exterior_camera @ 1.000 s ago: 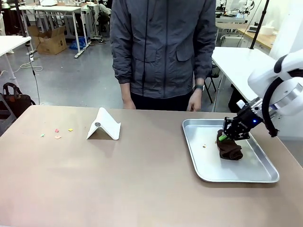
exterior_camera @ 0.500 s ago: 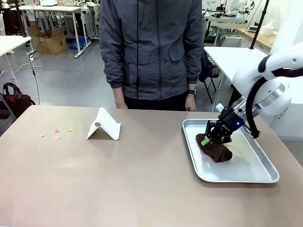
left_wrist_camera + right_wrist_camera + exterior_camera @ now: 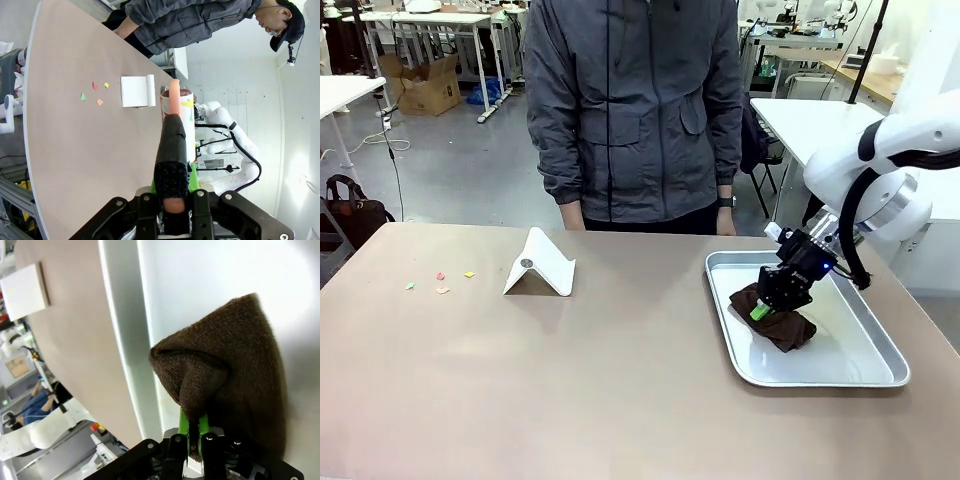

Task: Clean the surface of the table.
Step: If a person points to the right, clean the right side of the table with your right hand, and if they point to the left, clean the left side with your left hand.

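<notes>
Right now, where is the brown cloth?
In the front view the brown cloth is in the silver tray on the right side of the table, pinched by the right claw.

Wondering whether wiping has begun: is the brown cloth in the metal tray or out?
In. The bunched brown cloth lies inside the shiny rectangular metal tray, pinched by the right hand.

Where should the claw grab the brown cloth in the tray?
By the raised fold on top, coming from above. The brown cloth sits bunched in the flat tray, so that peak is easy to pinch. The right claw pinches it there.
</notes>
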